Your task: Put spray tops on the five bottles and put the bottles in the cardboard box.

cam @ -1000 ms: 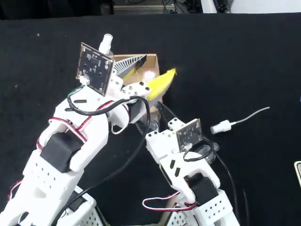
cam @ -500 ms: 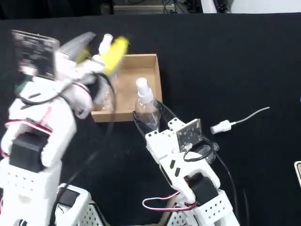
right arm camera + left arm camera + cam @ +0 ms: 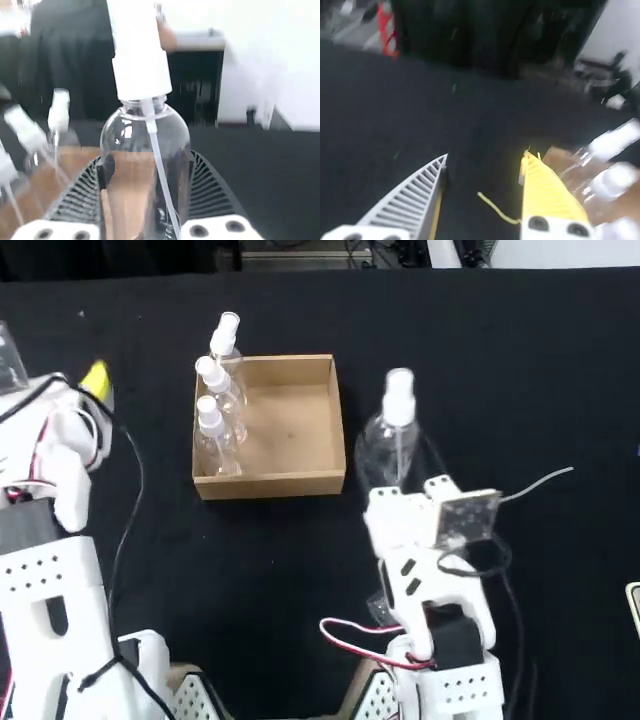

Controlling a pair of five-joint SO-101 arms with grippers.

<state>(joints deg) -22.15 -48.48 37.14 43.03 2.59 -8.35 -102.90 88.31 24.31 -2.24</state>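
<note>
Between the jaws of the right arm [image 3: 432, 570], which are clenched on its belly, the bottle [image 3: 385, 440] stands upright with its spray top [image 3: 399, 390] on, long axis straight up and down. It sits just beside the cardboard box [image 3: 270, 483], outside the right wall and apart from it, so the box's open floor lies to the bottle's left in the high view. Three capped bottles [image 3: 215, 425] crowd the box's left side, and the right part of the floor is bare. Whether the farthest one is inside the wall I cannot tell. By my judgement the coming move is a short sideways carry over the right wall, then a lowering, and the right arm is much the nearer. The jaws of the left arm [image 3: 50, 540] hang released and empty at the far left of the counter [image 3: 500, 340], well apart from the box.
</note>
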